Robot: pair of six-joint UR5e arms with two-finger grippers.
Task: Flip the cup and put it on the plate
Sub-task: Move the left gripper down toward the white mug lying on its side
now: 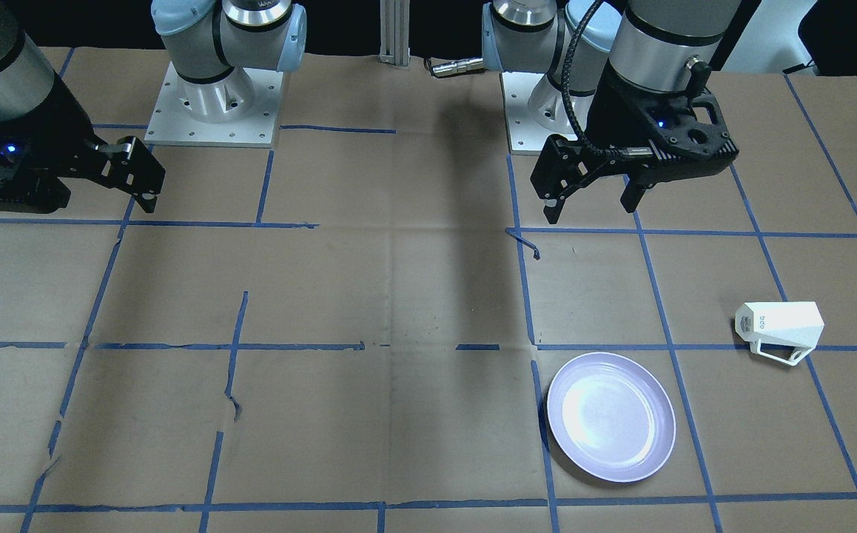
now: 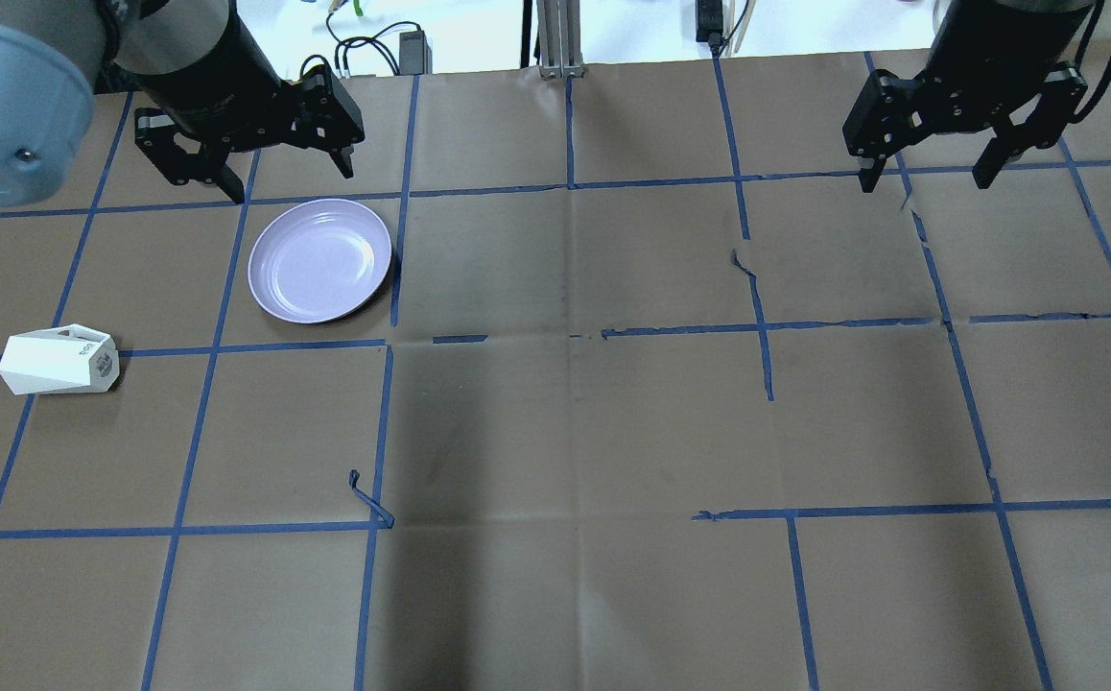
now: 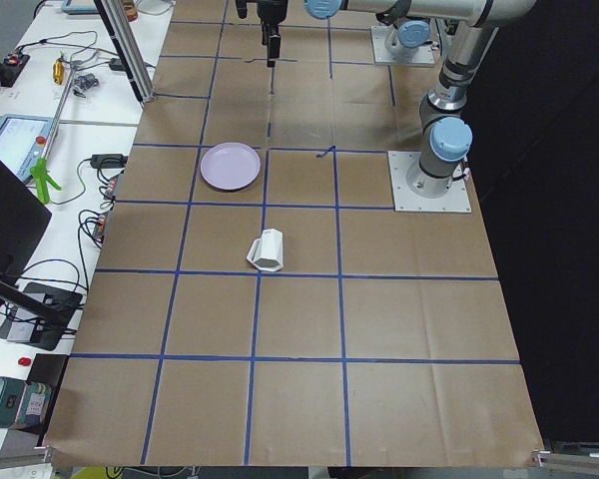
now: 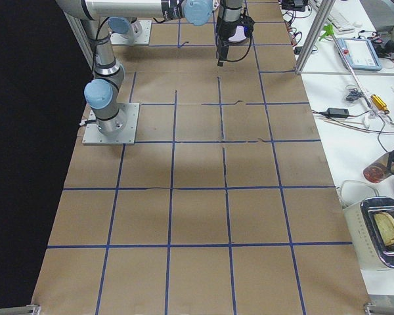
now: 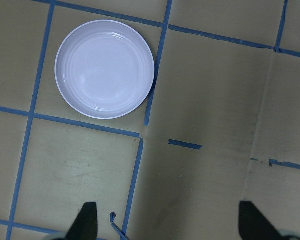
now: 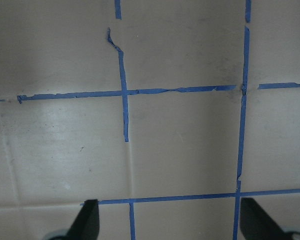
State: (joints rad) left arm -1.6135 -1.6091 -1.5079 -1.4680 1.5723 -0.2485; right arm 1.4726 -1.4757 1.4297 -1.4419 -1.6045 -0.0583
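Note:
The white faceted cup (image 2: 57, 363) lies on its side on the table at the left, its printed base towards the plate side; it also shows in the front view (image 1: 784, 324) and the left side view (image 3: 268, 249). The lavender plate (image 2: 319, 260) sits empty, apart from the cup, and shows in the front view (image 1: 611, 417) and the left wrist view (image 5: 104, 69). My left gripper (image 2: 289, 180) is open and empty, held in the air just beyond the plate. My right gripper (image 2: 925, 180) is open and empty, far off on the right side.
Brown cardboard with a blue tape grid covers the table. A loose curl of tape (image 2: 370, 501) sticks up near the middle. The two arm bases (image 1: 214, 96) stand at the robot's edge. Benches with cables and tools (image 3: 70, 90) run along the far edge.

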